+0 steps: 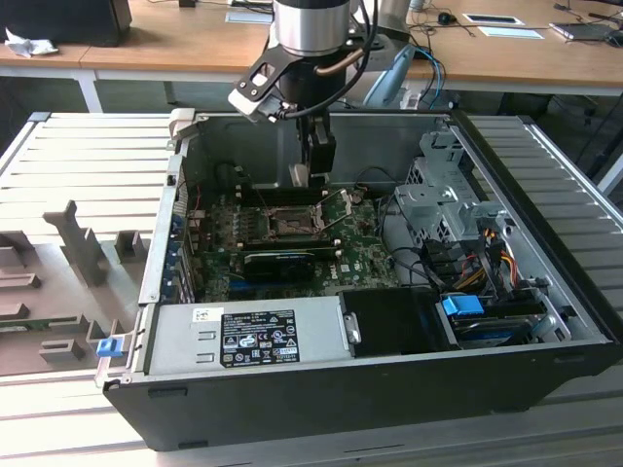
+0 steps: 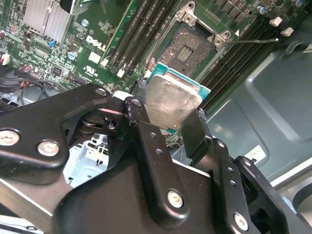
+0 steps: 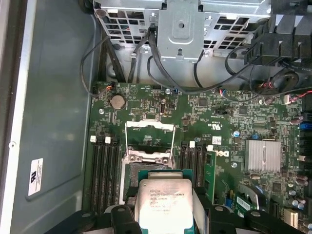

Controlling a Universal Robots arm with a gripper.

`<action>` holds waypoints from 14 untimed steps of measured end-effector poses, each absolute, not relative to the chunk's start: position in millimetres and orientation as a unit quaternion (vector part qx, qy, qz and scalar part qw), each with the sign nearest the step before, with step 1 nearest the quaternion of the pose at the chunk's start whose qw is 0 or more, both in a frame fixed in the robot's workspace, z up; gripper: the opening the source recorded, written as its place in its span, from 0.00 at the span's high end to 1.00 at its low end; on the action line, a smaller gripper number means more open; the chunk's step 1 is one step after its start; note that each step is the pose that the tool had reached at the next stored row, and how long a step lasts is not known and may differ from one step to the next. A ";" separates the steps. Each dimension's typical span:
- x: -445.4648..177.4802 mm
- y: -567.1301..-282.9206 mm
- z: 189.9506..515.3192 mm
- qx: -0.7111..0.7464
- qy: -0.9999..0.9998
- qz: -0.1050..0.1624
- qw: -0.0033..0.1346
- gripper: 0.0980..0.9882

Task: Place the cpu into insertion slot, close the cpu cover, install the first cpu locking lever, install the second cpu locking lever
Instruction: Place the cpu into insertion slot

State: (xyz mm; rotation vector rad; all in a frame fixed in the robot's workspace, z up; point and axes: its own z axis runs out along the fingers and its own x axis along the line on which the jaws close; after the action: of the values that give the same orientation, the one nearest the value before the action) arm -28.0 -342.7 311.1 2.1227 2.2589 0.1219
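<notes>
End effector clamps flat silver square cpu | near dark-centred insertion slot

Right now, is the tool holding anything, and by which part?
Yes. The tool holds the chip, clamped by two opposite side edges with its flat silver face left bare. The chip is not yet in the open socket.

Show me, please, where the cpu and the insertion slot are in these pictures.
cpu (image 2: pixel 171 100), second wrist view, middle of its silver lid.
insertion slot (image 2: pixel 187 48), second wrist view, its dark centre.
</notes>
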 end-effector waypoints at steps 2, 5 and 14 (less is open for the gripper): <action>-28.0 -342.7 309.4 0.684 0.728 0.039 0.020 0.52; -28.0 -342.7 307.3 0.684 0.728 0.039 0.020 0.52; -28.0 -342.7 299.9 0.684 0.728 0.039 0.020 0.52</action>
State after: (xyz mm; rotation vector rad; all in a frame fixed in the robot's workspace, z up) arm -28.0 -342.7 299.9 2.1235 2.2582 0.1217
